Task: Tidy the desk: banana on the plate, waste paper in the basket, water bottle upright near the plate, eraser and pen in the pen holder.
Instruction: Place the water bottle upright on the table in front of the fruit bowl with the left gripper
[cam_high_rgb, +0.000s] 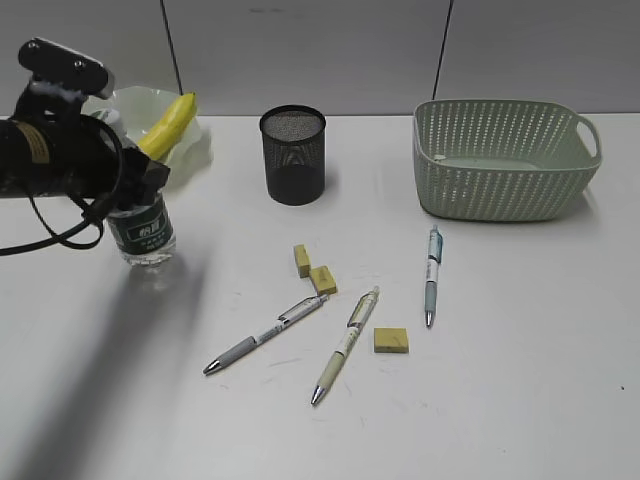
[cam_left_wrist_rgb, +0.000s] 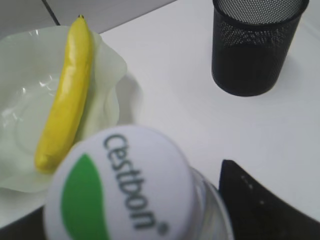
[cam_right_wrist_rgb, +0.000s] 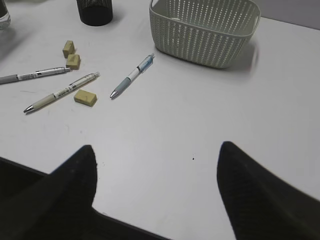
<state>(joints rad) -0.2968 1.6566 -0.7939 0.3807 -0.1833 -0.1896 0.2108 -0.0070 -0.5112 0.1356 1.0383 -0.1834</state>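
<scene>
The water bottle (cam_high_rgb: 141, 232) is held upright just in front of the plate (cam_high_rgb: 125, 105). My left gripper (cam_high_rgb: 135, 195) is shut on its upper part; its white cap (cam_left_wrist_rgb: 120, 187) fills the left wrist view. The banana (cam_high_rgb: 169, 124) lies on the plate. Three pens (cam_high_rgb: 268, 334) (cam_high_rgb: 347, 342) (cam_high_rgb: 432, 272) and three yellowish erasers (cam_high_rgb: 302, 260) (cam_high_rgb: 323, 280) (cam_high_rgb: 391, 340) lie mid-desk, in front of the black mesh pen holder (cam_high_rgb: 293, 155). The basket (cam_high_rgb: 505, 160) is at the back right. The waste paper is out of view. My right gripper (cam_right_wrist_rgb: 156, 150) hangs open over bare desk.
The left arm and its cables (cam_high_rgb: 60, 170) cover the desk's far left. A grey wall runs behind the plate, the pen holder and the basket. The right gripper is outside the exterior view.
</scene>
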